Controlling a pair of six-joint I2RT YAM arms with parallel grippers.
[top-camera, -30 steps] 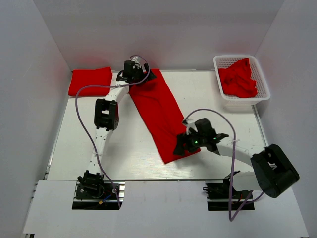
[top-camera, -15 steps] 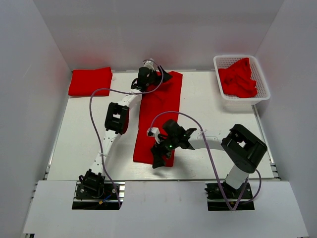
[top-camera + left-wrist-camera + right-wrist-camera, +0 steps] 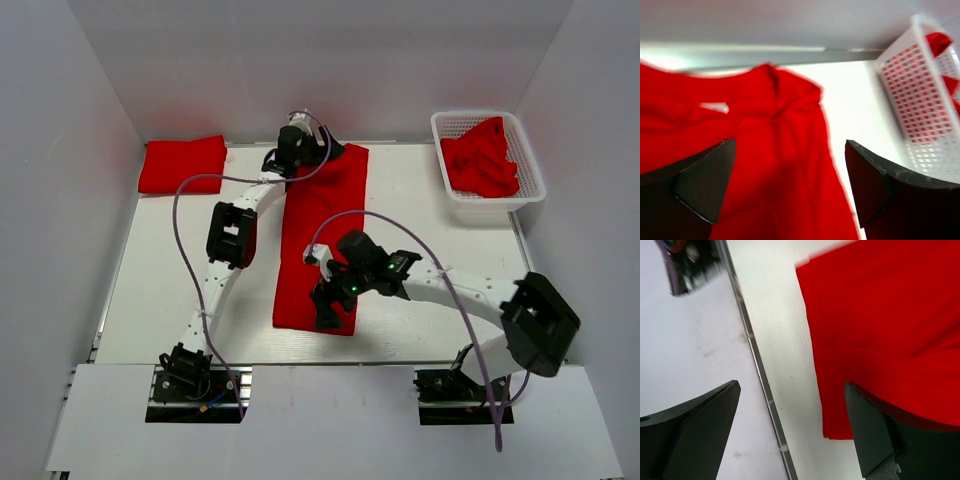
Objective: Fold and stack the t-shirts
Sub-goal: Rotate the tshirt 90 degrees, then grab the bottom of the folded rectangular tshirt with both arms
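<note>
Beneath both pincers, one long t-shirt (image 3: 322, 215) lies flat on the table (image 3: 150, 290). The left gripper (image 3: 305, 152) is over its far end and the right gripper (image 3: 328, 305) over its near end, both with jaws spread wide, gripping nothing. Left of the left gripper sits a folded t-shirt (image 3: 182, 164); to its right, crumpled t-shirts (image 3: 482, 158) fill a white basket (image 3: 490, 208).
</note>
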